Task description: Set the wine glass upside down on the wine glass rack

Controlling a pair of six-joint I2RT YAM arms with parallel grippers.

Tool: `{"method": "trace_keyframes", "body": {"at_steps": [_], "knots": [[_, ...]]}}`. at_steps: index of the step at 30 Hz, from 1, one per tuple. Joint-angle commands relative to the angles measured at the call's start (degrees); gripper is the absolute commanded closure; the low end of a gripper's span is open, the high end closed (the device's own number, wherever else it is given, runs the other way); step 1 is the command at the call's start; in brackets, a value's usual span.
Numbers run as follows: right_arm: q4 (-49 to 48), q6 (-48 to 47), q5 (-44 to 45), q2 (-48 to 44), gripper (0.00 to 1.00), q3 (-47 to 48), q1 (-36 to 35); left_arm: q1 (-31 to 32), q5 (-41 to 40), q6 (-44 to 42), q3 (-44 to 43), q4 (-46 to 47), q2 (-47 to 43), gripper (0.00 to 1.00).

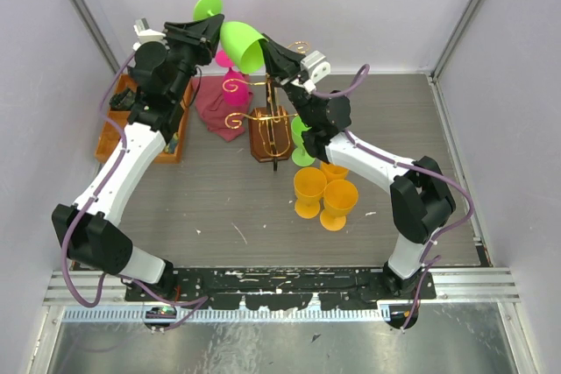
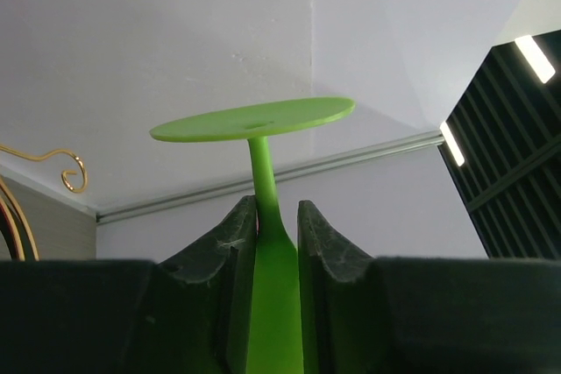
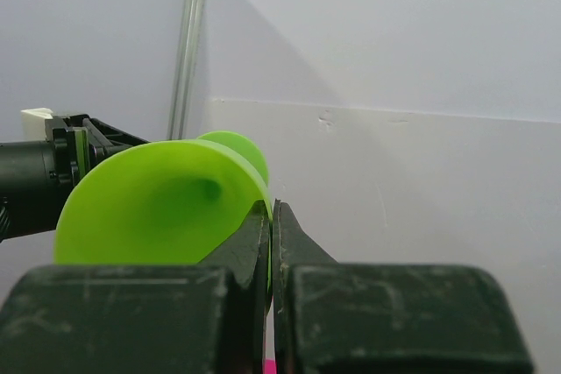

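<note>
A lime green wine glass [image 1: 238, 41] is held high above the table, tilted, its foot at the upper left and its bowl toward the right. My left gripper [image 1: 213, 31] is closing on its stem [image 2: 273, 251], with the round foot [image 2: 254, 118] above the fingers. My right gripper [image 1: 268, 52] is shut on the bowl's rim [image 3: 158, 208]. The gold wire rack [image 1: 267, 120] on its brown wooden base stands below the glass. One gold scroll [image 2: 61, 164] shows in the left wrist view.
A pink goblet [image 1: 225, 59] hangs upside down on the rack's left side, and a maroon cloth [image 1: 221, 109] lies left of the rack. A green goblet [image 1: 301, 142] and orange goblets [image 1: 324, 192] stand to its right. An orange wooden tray [image 1: 118, 124] sits at the far left.
</note>
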State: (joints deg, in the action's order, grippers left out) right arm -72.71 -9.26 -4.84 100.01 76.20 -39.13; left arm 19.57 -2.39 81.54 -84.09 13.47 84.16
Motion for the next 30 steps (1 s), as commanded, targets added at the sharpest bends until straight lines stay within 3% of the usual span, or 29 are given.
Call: {"method": "trace_keyframes", "body": {"at_steps": [1,6,17,21,24,27,30], "knots": [[-1.76,1.33,-3.06,-2.27,1.0,0.3,-0.47,-0.21,1.65,0.27,-0.72,4.18,0.42,0.74],[-1.65,1.43,-3.25,-2.27,0.93,0.06,-0.48,-0.57,2.97,0.48,-0.2,7.27,0.88,1.0],[0.0,-0.57,-0.54,-3.78,0.64,-2.15,-0.45,-2.96,3.24,-2.2,1.19,12.95,-0.11,1.0],[1.25,-2.22,1.12,-4.48,0.43,-2.92,-0.48,-4.61,4.2,-3.56,1.42,14.03,-0.39,1.0],[3.39,-4.14,2.63,-5.71,0.35,-4.16,-0.42,-7.25,5.03,-5.0,2.27,15.05,-1.06,1.0],[6.81,-5.64,4.8,-7.3,0.28,-5.57,-0.38,-11.15,6.8,-10.32,3.04,15.42,-2.05,1.0],[11.02,-7.06,7.19,-8.46,0.22,-5.16,-0.06,-13.1,10.03,-23.5,2.86,13.02,-3.23,1.0]]}}
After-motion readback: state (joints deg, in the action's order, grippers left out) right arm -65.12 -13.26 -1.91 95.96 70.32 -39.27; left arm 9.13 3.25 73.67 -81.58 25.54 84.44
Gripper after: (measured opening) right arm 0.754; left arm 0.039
